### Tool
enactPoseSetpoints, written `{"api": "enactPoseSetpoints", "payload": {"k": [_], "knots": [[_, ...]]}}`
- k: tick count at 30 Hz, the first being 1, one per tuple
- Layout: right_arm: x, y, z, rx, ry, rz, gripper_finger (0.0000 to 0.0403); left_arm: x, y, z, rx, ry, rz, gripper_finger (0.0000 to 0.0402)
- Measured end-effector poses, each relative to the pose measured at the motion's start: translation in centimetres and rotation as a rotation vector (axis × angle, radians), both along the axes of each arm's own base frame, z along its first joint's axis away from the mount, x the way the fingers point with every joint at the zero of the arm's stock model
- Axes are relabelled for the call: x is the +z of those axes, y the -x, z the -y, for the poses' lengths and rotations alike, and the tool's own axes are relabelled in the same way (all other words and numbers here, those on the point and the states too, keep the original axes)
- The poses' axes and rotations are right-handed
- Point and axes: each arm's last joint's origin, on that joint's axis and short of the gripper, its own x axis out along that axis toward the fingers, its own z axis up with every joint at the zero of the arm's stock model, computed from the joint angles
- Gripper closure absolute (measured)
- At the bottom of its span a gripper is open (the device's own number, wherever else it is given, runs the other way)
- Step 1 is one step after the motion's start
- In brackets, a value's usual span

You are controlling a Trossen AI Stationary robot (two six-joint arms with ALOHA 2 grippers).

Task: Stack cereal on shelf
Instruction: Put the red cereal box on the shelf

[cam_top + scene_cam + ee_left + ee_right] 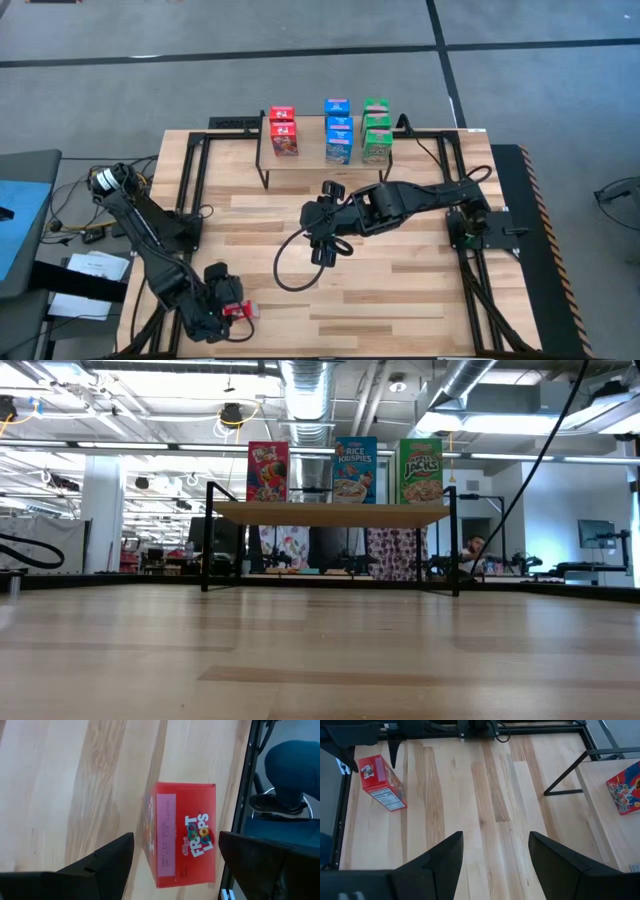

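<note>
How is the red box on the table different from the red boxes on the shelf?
The table box stands alone on the tabletop near the left gripper; the shelf boxes sit lined up on the shelf. The table box stands upright, like the front shelf box. The table box sits between open fingers; nothing is near the shelf boxes. All are red cereal boxes.

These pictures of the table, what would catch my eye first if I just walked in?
Probably the bright cereal boxes lined up in red, blue and green stacks on the small shelf at the table's far side. Next, one lone red box stands at the near left corner, with the left gripper open just above it.
</note>
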Motion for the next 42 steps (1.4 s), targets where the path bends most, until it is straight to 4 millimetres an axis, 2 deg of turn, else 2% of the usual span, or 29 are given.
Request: {"api": "enactPoseSetpoints", "payload": {"k": [13, 22, 42], "knots": [[0.0, 0.0, 0.0, 0.000, 0.000, 0.000, 0.0152, -0.1, -0.3, 0.3, -0.006, 0.016, 0.016, 0.0123], [0.0, 0.0, 0.0, 0.000, 0.000, 0.000, 0.0152, -2.0, -0.8, 1.3, -0.026, -0.024, -0.041, 0.0123], [0.0, 0.0, 0.0, 0.001, 0.001, 0.000, 0.0152, -2.2, -0.7, 0.8, 0.004, -0.083, -0.034, 0.0123]]}}
